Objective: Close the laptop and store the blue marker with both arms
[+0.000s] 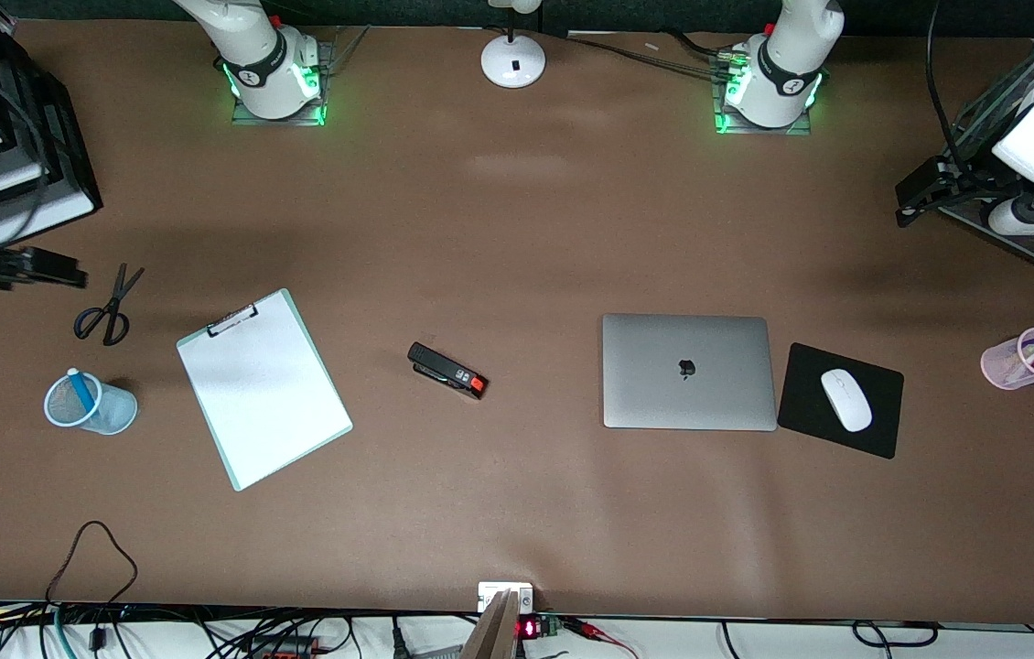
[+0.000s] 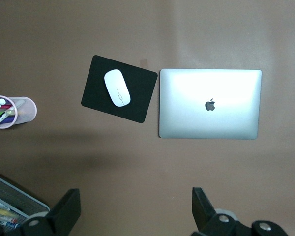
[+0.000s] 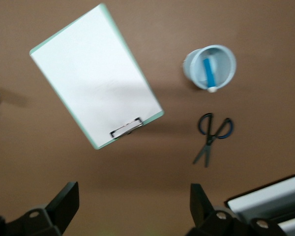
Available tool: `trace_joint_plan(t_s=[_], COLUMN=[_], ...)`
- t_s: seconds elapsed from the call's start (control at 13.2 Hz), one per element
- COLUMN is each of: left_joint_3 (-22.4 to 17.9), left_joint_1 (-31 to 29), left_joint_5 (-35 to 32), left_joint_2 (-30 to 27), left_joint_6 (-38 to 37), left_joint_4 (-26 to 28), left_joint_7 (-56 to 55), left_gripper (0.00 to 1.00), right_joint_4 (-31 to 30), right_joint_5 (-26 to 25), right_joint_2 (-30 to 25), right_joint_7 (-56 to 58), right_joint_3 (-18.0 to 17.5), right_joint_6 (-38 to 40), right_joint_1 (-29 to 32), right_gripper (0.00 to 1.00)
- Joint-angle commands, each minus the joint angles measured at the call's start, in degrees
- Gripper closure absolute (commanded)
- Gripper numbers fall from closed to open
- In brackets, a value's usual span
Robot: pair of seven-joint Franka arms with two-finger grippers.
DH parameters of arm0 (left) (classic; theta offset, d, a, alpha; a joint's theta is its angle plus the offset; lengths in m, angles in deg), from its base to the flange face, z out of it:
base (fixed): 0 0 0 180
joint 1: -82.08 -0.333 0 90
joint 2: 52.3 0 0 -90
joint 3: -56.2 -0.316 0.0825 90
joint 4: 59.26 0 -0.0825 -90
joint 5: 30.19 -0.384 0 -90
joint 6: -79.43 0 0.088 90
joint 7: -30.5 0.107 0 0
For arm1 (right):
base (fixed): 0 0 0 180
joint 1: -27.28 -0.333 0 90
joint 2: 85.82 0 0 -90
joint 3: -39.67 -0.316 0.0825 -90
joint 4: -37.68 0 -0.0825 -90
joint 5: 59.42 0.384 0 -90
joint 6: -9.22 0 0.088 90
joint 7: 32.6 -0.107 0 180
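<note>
Silver-grey and shut, the laptop (image 1: 688, 372) is lying flat on the table (image 1: 517, 229) with its lid down and the dark logo facing up, toward my left arm's end and roughly midway between the table's edge by the bases and the edge by the front camera. Just beside it, on the side toward my left arm's end, a black mouse pad (image 1: 810, 384) is carrying a white mouse (image 1: 845, 399); the pad's corner is almost touching the laptop's edge. Close to the table edge at my left arm's end, a pink pen cup (image 1: 1016, 361) is holding several pens.

The blue marker (image 1: 81, 390) is standing tilted inside a pale blue mesh cup (image 1: 110, 412) near the table edge at my right arm's end. Black scissors (image 1: 107, 308) are lying near that cup, farther from the front camera. A white clipboard (image 1: 263, 388) with a mint-green edge is resting beside the cup toward the table's middle, and a black stapler (image 1: 447, 371) is sitting between the clipboard and the laptop.

I am holding my left end effector (image 2: 135, 209) up over the table edge at my left arm's end, fingers spread wide and gripping nothing. My right end effector (image 3: 134, 206) is hanging over the table edge at my right arm's end, likewise wide and empty.
</note>
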Motion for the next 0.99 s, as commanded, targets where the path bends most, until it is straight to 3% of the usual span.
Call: trace_joint_plan(t_s=[0.0,0.68,0.91], left_joint_3=[0.04,0.22,0.04], left_joint_1=[-0.33,-0.25,-1.21], left_joint_5=[-0.18,-0.1,0.08], left_joint_2=[-0.18,-0.88,-2.28], left_joint_6=[0.04,-1.28,-2.07], left_joint_4=[-0.23,-0.14,0.82], left_joint_7=[0.77,1.29,7.78], left_gripper=[0.0,0.0,0.0], right_joint_4=[-1.48,-9.82,-11.32], right_joint_5=[-0.59,-0.5,-0.15], right_joint_2=[-2.13,-9.77,-10.74], right_joint_7=[-1.72,-5.06,-5.15], right_joint_3=[1.53,0.74,0.65], right_joint_6=[-0.79,-2.54,-4.13], right_joint_1=[0.29,-0.24,-0.33], right_gripper=[0.0,0.0,0.0])
